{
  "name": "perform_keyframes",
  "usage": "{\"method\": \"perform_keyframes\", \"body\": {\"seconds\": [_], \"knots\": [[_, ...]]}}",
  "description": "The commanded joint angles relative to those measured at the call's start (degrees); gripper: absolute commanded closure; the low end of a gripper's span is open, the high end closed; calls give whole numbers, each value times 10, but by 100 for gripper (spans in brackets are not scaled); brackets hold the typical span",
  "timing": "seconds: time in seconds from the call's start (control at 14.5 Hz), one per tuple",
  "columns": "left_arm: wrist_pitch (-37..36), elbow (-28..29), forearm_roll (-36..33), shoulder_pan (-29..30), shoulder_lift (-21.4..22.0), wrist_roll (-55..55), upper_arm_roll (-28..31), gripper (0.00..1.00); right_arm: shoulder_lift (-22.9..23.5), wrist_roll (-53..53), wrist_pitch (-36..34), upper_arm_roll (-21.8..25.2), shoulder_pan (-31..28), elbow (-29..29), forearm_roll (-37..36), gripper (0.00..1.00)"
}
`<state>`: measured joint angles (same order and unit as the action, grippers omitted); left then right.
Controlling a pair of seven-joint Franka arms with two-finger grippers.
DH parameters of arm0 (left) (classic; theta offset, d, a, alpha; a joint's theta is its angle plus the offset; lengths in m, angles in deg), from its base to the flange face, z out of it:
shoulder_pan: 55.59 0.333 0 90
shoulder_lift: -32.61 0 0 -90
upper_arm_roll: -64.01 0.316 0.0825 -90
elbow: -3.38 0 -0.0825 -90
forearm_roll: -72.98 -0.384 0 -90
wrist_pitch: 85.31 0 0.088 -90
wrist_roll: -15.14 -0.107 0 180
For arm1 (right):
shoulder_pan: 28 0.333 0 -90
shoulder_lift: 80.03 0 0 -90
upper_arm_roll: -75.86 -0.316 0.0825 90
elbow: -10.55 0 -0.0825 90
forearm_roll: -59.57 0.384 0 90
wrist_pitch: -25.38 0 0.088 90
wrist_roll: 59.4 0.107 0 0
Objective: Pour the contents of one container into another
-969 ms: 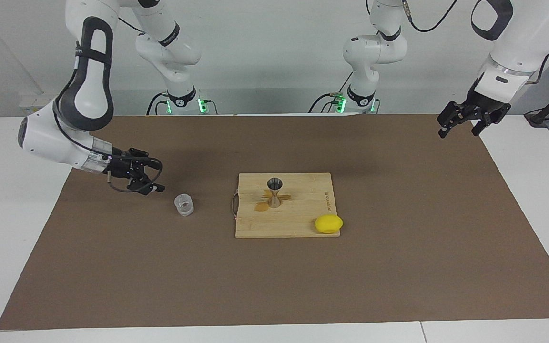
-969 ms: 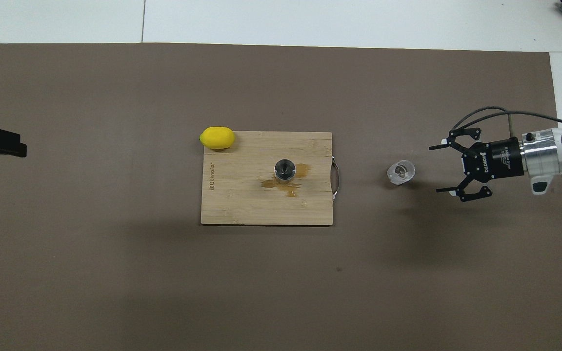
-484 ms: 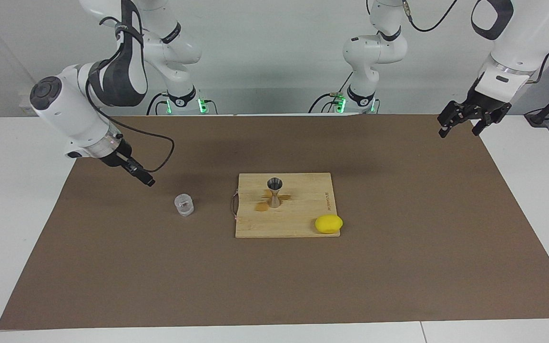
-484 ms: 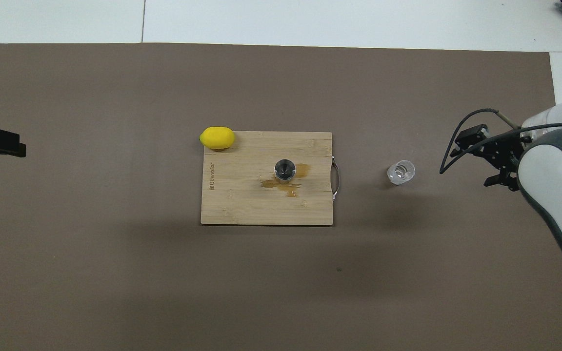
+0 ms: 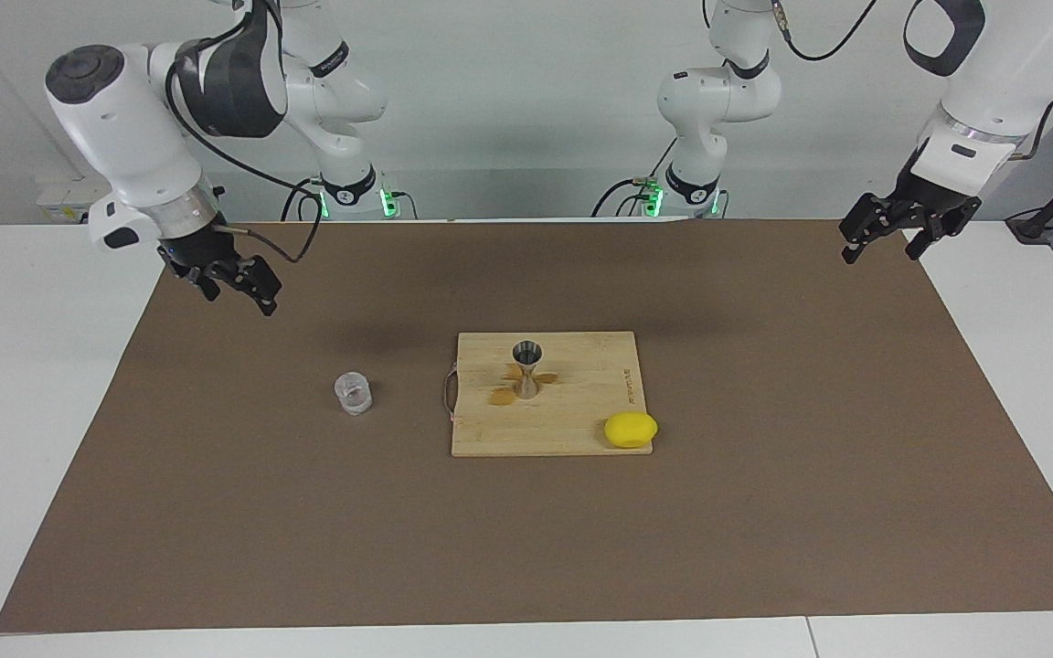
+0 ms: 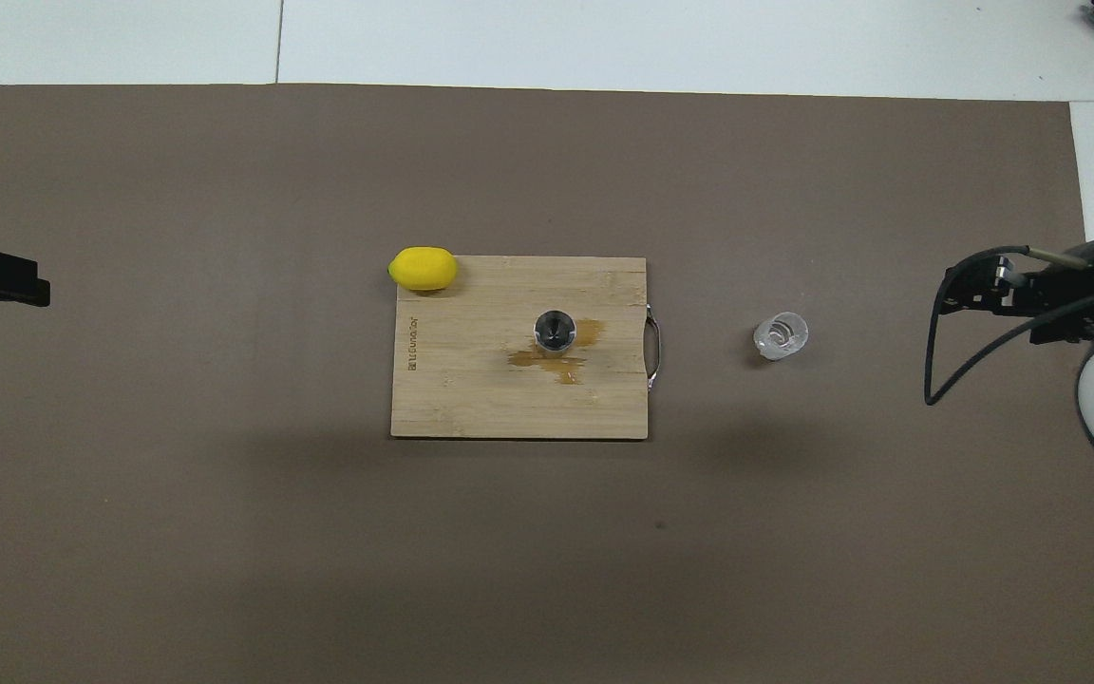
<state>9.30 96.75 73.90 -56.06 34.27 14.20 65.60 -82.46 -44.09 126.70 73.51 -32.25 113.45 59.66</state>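
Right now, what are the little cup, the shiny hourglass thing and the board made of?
The little cup looks like clear glass: you can see the brown mat through it. The hourglass jigger seems polished metal, silvery and reflective. The board looks like pale bamboo or wood, with visible grain strips, matte.

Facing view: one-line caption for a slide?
Glass cup on the mat beside the board holding jigger and lemon; both grippers open, raised, empty.

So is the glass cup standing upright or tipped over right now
Upright. The glass cup stands on its base on the mat beside the board, its round rim facing up in the overhead view. No gripper touches it.
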Motion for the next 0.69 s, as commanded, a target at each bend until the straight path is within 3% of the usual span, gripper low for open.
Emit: {"method": "perform_keyframes", "body": {"seconds": [0.0,0.14,0.28,0.62], "knots": [[-3,-1,-13,-2,6,4,1,0,4,-27,-97,54,52,-82,-33,0],[-3,0,-13,-2,6,3,1,0,4,-62,-131,85,74,-106,-33,0],[-3,-1,-13,-2,6,3,1,0,14,-110,-165,84,69,-140,-28,0],[-3,-1,-13,-2,5,3,1,0,9,-81,-184,30,49,-141,-22,0]]}}
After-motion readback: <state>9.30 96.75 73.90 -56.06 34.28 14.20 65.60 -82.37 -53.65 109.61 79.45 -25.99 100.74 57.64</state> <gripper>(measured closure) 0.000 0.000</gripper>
